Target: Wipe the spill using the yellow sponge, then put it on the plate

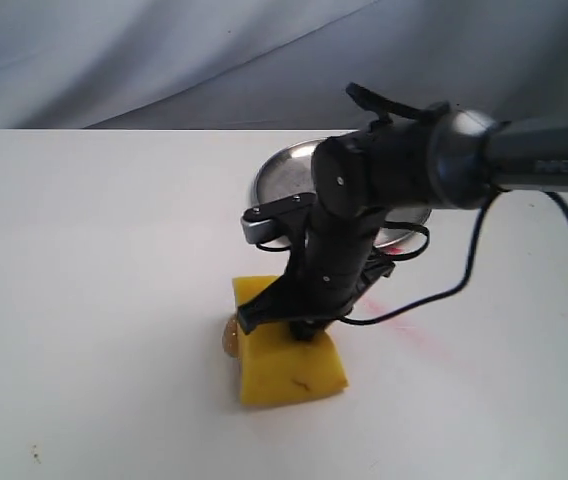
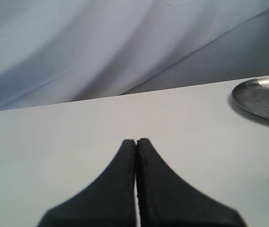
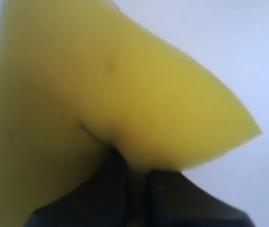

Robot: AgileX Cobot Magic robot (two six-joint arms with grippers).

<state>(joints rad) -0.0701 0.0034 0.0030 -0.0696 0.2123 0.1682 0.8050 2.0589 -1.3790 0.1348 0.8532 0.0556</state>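
The yellow sponge (image 1: 289, 365) lies on the white table, pinched and pressed down by my right gripper (image 1: 299, 328), which is shut on it. Up close, the sponge (image 3: 101, 90) bulges around the black fingers (image 3: 111, 189). The amber spill (image 1: 230, 336) peeks out at the sponge's left edge, touching it. The silver plate (image 1: 282, 170) sits behind, partly hidden by the right arm; it also shows in the left wrist view as the plate (image 2: 264, 97). My left gripper (image 2: 136, 140) is shut and empty above bare table, out of the exterior view.
A faint pink-red smear (image 1: 414, 330) runs across the table to the right of the sponge. A black cable (image 1: 464, 275) loops down from the right arm. Grey cloth (image 1: 164, 60) hangs behind the table.
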